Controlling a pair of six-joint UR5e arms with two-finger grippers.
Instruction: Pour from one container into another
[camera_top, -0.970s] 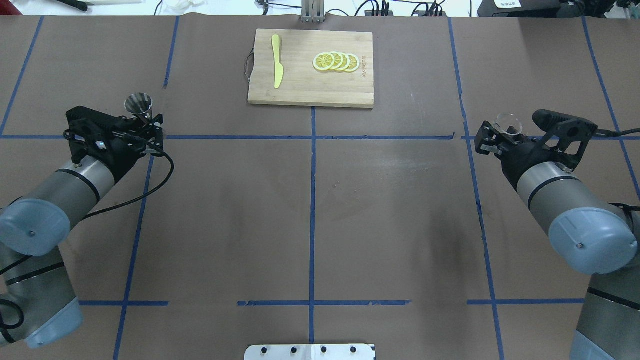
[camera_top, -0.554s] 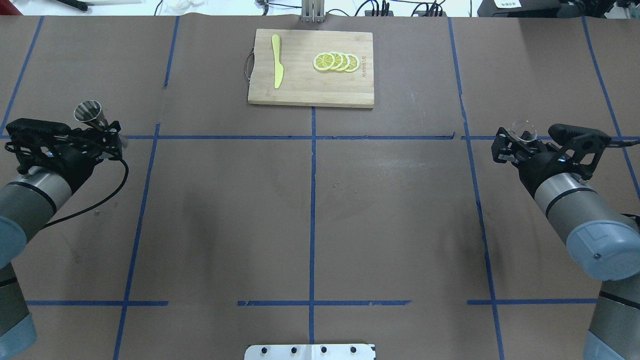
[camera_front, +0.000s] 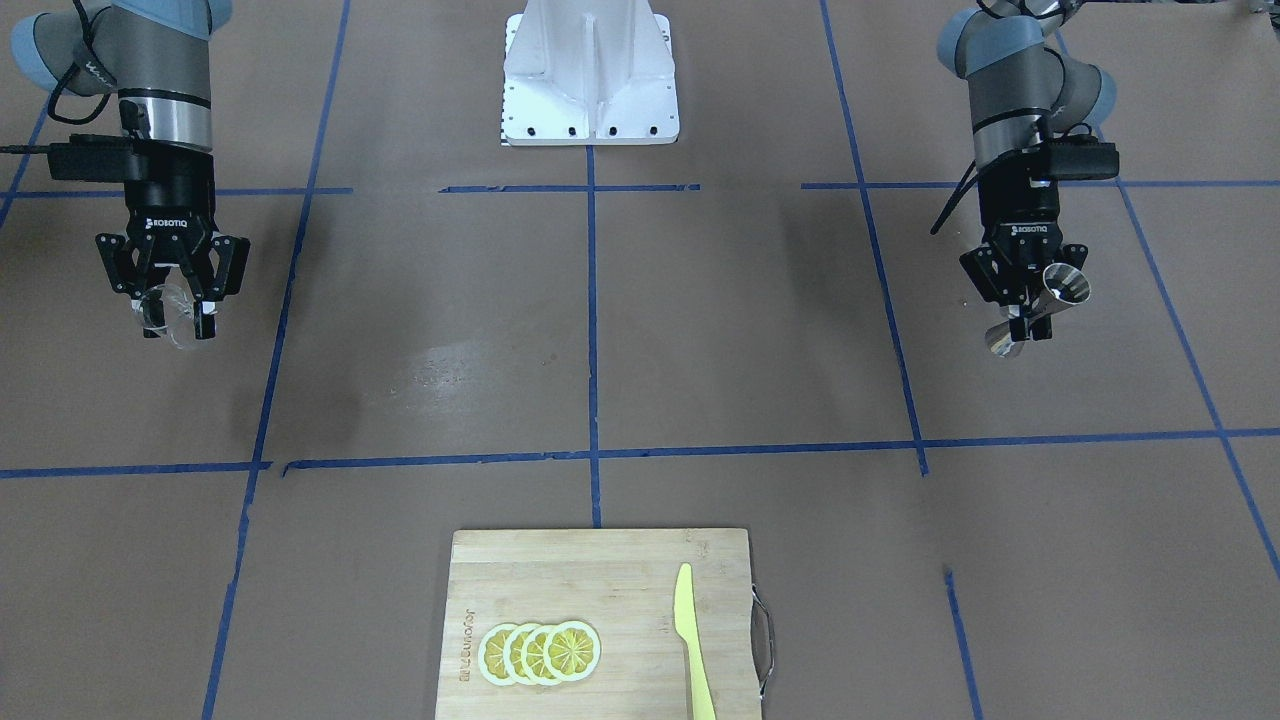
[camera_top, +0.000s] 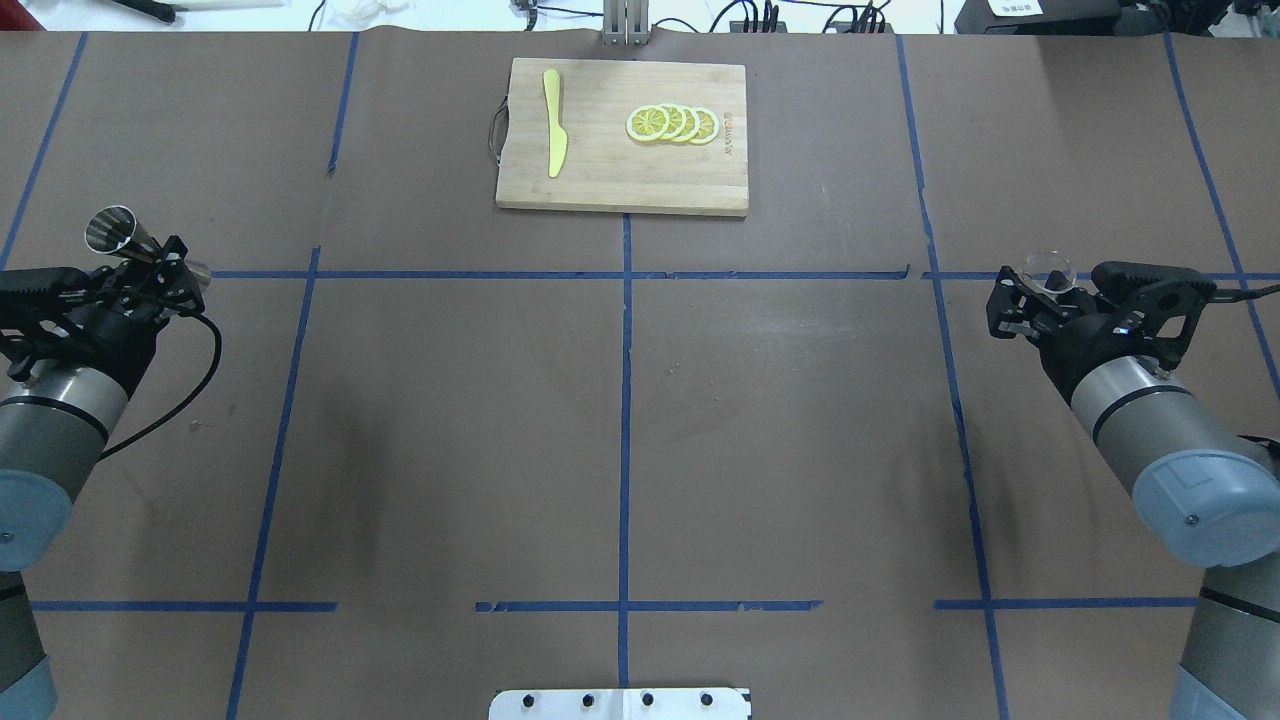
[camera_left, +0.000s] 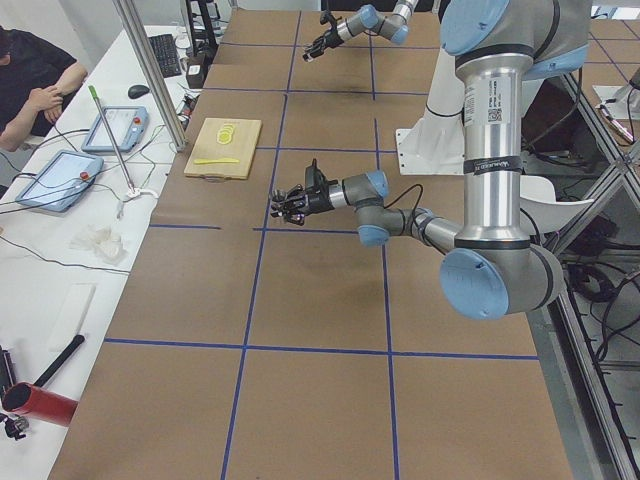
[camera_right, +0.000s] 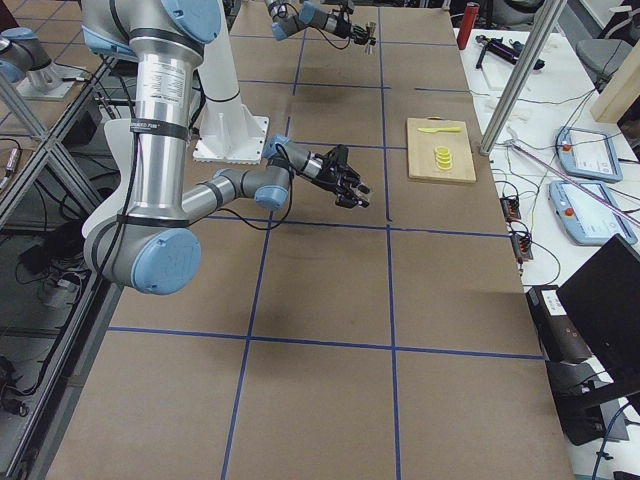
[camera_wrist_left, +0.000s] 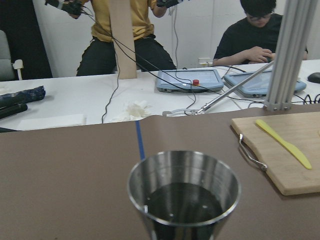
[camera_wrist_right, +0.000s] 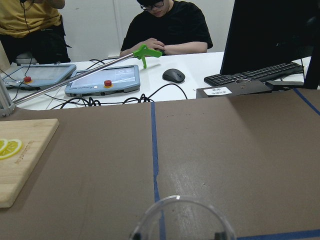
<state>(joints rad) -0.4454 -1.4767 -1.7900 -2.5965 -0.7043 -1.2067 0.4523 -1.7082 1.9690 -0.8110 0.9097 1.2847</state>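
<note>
My left hand (camera_front: 1025, 312) is clamped on the waist of the metal jigger (camera_front: 1065, 284), out near the left end of the tabletop (camera_top: 780, 400). My right hand (camera_front: 178, 322) grips the clear glass cup (camera_front: 160, 312) well apart, at the right end. I'd bring them together over the middle, level the tilted jigger, hold the cup's lip just above its mouth, and tip slowly.
</note>
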